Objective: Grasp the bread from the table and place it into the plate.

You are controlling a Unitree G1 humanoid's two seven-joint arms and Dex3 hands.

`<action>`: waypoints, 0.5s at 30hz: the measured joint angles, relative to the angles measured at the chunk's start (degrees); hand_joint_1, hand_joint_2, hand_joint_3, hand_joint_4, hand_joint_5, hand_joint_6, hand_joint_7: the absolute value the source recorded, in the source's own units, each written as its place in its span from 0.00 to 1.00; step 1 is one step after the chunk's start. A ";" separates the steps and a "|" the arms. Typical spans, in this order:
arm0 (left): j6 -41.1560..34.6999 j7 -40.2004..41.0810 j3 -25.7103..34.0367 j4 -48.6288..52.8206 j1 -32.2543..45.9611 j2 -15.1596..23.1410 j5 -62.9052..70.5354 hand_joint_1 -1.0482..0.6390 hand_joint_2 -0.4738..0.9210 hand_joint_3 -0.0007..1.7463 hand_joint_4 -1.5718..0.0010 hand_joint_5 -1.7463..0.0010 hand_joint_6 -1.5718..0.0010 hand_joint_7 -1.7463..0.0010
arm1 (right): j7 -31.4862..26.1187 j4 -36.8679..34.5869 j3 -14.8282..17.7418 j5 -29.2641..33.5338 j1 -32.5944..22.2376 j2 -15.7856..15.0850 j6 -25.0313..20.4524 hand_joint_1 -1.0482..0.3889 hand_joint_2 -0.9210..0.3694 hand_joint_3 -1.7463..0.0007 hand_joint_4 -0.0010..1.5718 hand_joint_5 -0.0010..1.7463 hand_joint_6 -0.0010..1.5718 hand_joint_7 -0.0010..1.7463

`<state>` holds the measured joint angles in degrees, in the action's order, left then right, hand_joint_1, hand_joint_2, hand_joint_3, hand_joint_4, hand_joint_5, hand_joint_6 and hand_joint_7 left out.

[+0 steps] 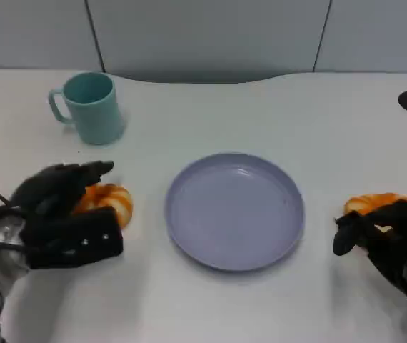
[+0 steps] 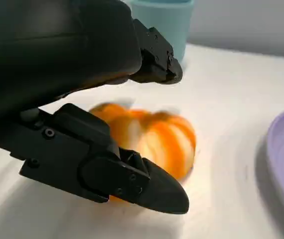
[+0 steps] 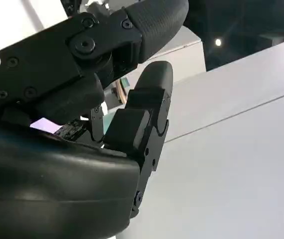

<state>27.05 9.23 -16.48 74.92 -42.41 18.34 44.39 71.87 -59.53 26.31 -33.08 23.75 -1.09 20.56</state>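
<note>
Two breads, one per side. Left bread (image 1: 107, 202) sat on the tabletop (image 1: 260, 114) just left of the plate (image 1: 234, 211), and the left hand (image 1: 61, 214) was spread open round it, not yet closed on it: upper fingers (image 1: 93, 171) arched over its top, lower fingers (image 1: 89, 239) along its near side. In the left wrist view the bread (image 2: 154, 137) lay in the gap between upper and lower fingers (image 2: 132, 181), the lower ones looking in contact with it, the upper ones close above; the grip was not yet closed, and the bread was blurred. Its long axis ran roughly left-right, across the fingers. From that hand the plate lay to the right, near but apart, rim (image 2: 281, 164) visible past the bread.

Right bread (image 1: 375, 204) lay right of the plate, partly hidden behind the right hand (image 1: 393, 239), whose fingers (image 1: 350, 232) curled over its near side. Couldn't tell if it was truly held. In the right wrist view the fingers (image 3: 142, 114) looked curled in.

Both hands about equally near the plate, each at its own bread. Judged: grasp stage, nothing in the plate yet; next move for the left hand would be to move further onto the bread and close on it.

Counts: two breads, one plate, one teal mug (image 1: 89, 107) at far left, two hands.
</note>
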 measured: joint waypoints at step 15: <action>-3.42 3.75 -7.34 1.92 -2.32 -2.31 -3.49 0.50 0.89 0.00 0.42 0.46 0.23 0.90 | 0.42 1.25 0.09 -0.37 -0.57 0.31 -0.76 0.41 0.08 1.00 0.52 0.72 0.78 0.06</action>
<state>23.63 12.99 -23.82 76.84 -44.73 16.03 40.90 72.29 -58.28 26.40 -33.45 23.18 -0.78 19.80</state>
